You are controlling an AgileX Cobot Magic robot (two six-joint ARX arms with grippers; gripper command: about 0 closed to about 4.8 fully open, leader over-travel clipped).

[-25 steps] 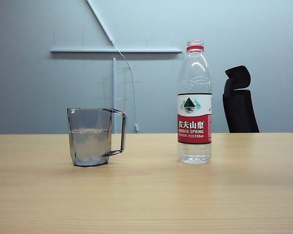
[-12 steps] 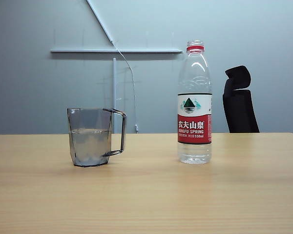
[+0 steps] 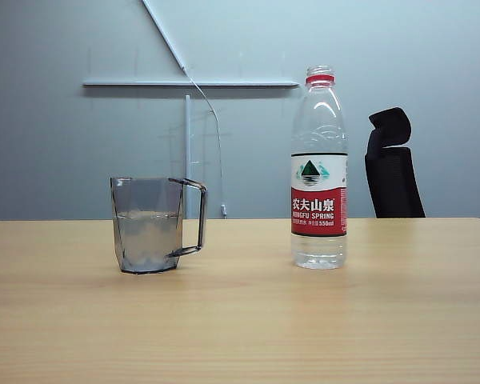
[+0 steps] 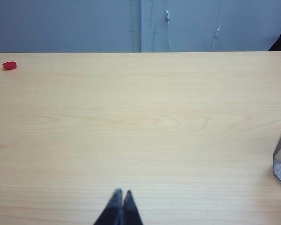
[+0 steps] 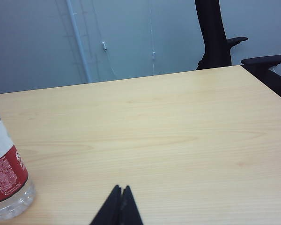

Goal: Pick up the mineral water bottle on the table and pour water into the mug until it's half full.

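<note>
- Standing upright on the bench [image 3: 400, 320], long axis vertical: mineral water bottle [image 3: 319, 172], at about 3 o'clock from the mug [image 3: 150, 226] in the exterior view, well apart from it, cap off, red neck ring showing.
- Resting low over bare bench, fingers pressed together and empty: right gripper [image 5: 120, 193], with the bottle at roughly 9 o'clock of the fingers in its wrist view, near but not touching.
- Sitting likewise shut and empty: left gripper [image 4: 122, 197], with only an edge of the mug at about 3 o'clock in its wrist view, well apart.
- Judging by the two wrist views, right arm nearer the bottle, left arm nearer the mug; neither arm visible in the exterior view.
- Holding water [image 3: 147, 240] to around half its height, mug looks filled as asked; bottle shows only a shallow clear layer near its base.
- Lying far off near the bench's back edge in the left wrist view: small red cap [image 4: 9, 65].
- Reading the task as likely complete, with nothing gripped; any further pour would risk overfilling.
</note>
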